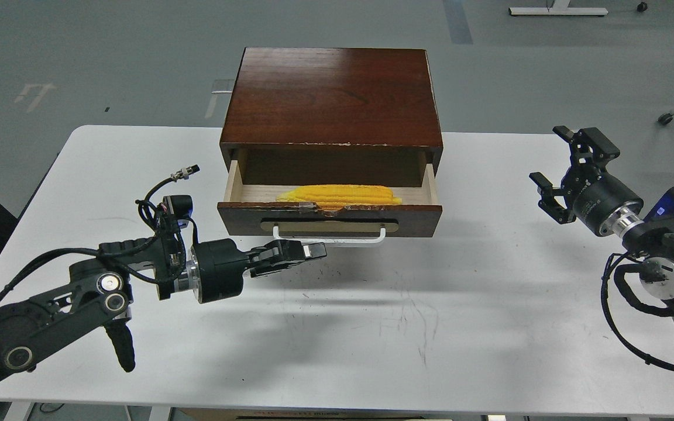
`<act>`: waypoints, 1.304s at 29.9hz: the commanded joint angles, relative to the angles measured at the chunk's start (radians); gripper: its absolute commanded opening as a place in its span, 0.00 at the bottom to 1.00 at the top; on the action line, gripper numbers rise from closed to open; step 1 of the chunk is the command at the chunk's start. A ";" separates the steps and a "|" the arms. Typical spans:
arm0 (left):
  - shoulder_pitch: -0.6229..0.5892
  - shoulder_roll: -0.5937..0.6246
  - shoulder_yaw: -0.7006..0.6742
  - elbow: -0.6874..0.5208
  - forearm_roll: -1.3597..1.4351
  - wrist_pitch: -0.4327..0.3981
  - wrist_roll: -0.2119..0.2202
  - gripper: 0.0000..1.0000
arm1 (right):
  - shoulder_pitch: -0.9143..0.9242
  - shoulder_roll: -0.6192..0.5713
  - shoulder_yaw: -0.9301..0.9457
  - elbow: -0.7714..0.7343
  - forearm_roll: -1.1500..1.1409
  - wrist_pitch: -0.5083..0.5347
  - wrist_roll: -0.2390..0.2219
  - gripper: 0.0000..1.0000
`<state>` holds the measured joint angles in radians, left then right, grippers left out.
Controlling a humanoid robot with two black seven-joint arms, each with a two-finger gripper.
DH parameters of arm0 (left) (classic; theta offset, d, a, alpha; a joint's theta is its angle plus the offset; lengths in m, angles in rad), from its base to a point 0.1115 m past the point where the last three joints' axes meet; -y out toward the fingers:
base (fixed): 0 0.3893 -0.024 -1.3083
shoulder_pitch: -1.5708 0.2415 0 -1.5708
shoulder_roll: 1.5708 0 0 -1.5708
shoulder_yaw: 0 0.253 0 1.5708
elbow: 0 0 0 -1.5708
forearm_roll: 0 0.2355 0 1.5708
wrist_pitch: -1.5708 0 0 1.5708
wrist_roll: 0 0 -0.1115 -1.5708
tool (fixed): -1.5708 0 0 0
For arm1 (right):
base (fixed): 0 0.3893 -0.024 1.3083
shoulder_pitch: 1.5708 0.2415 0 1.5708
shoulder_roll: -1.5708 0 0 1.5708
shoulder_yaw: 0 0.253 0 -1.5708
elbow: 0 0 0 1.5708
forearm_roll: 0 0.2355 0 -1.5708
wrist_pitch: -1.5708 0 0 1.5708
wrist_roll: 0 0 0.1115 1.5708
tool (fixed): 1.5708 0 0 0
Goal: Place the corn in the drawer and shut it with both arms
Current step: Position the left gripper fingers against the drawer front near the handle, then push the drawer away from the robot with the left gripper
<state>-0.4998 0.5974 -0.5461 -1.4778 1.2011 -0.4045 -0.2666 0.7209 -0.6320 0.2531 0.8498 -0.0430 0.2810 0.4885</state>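
The dark red-brown drawer stands pulled open from its cabinet at the table's middle back. The yellow corn lies lengthwise inside it on the pale wood floor, behind the front panel. The white bar handle sits on the front. My left gripper points right, fingers together and empty, just below and left of the handle. My right gripper is open and empty, raised at the table's right side, well apart from the drawer.
The white table has scuff marks in the middle. The left arm's body and loose cables lie across the left front. The right arm's wrist and cables hang over the right edge. Grey floor lies beyond.
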 commanded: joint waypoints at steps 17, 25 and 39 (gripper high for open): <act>0.000 -0.010 0.000 0.008 0.002 0.000 0.030 0.00 | -0.006 -0.002 0.000 0.000 0.000 0.000 0.000 0.99; -0.003 -0.025 -0.005 0.025 0.000 0.001 0.029 0.00 | -0.012 0.000 0.000 0.000 0.000 0.000 0.000 0.99; -0.031 -0.088 -0.044 0.123 0.000 -0.002 0.029 0.00 | -0.032 -0.002 0.000 0.000 0.000 0.000 0.000 0.99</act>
<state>-0.5225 0.5188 -0.5900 -1.3713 1.2011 -0.4065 -0.2380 0.6923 -0.6333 0.2532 0.8498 -0.0430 0.2807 0.4886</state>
